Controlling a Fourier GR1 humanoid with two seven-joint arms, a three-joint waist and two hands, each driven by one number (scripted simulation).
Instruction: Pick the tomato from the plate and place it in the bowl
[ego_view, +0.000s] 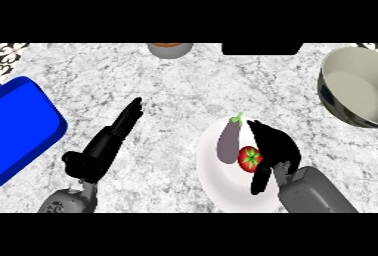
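A small red tomato (249, 157) with a green stem lies on the white plate (221, 187), next to a pale purple eggplant (229, 142). My right hand (275, 148) is over the plate's right half, its fingers and thumb curved beside the tomato and touching its right side without closing round it. The large bowl (353, 89), cream inside with a dark outer wall, stands at the right edge, partly cut off. My left hand (111, 139) rests open at the left of the plate, fingers straight and pointing up the counter.
A blue tray (22, 125) lies at the left edge of the marble counter. A small grey cup (170, 49) with something orange in it sits at the back, and a black object (262, 48) beside it.
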